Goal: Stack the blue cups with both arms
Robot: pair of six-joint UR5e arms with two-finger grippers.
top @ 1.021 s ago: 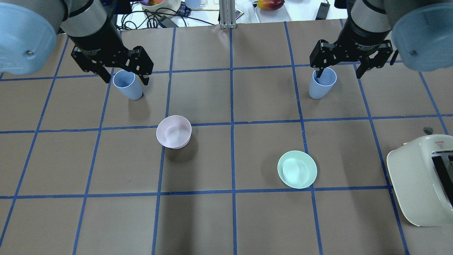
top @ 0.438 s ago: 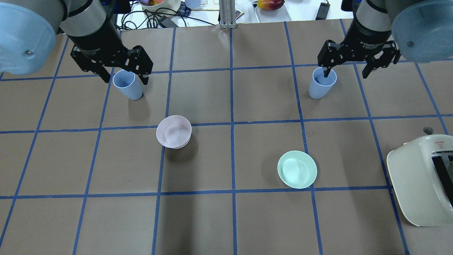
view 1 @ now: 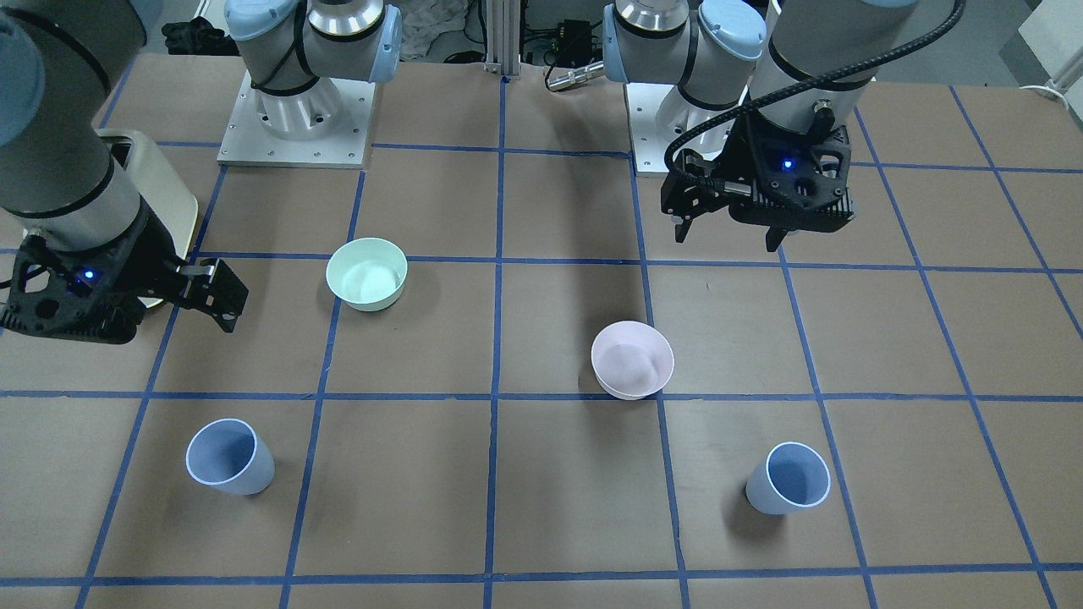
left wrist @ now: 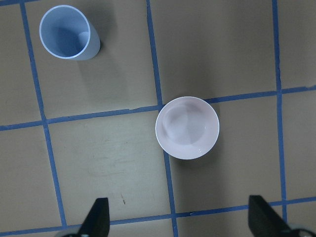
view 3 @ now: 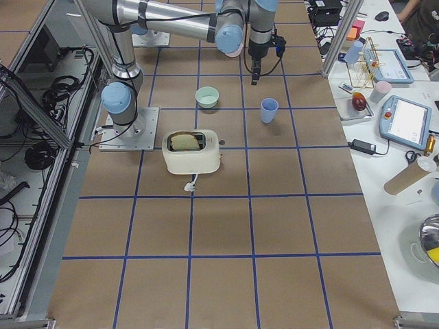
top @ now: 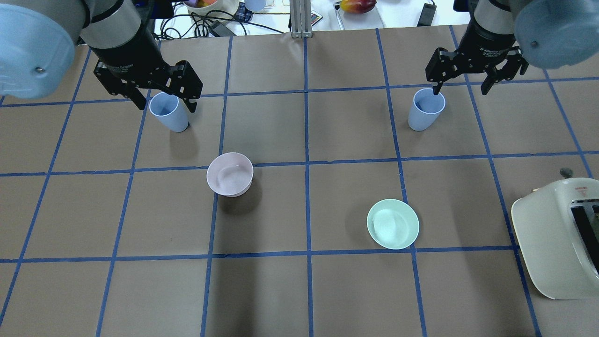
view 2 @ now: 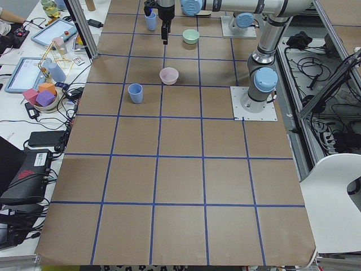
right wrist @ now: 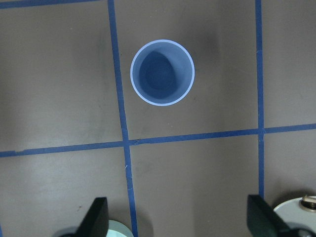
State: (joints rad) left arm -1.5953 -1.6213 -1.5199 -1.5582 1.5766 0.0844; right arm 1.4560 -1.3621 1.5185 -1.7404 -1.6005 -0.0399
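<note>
While left tool (view 1: pixel 726 242) hovers, cup (view 1: pixel 795 480) ahead, untouched

Brown table (top: pixel 355 299) gridded with blue tape (top: pixel 308 210); white chair (view 2: pixel 337 189) nearby; cluttered white desk (view 3: pixel 391 219).

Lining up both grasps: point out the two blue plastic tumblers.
Left pale blue plastic tumbler (top: pixel 171 119): overhead view, outer wall.
Right pale blue plastic tumbler (top: pixel 420 118): overhead view, outer wall.

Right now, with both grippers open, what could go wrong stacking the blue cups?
The left gripper lines up nearer the pink bowl than the left cup in its wrist view, so a straight descent could hit the bowl. The right cup also stands free; a finger of the right gripper catching its rim might tip it.
</note>
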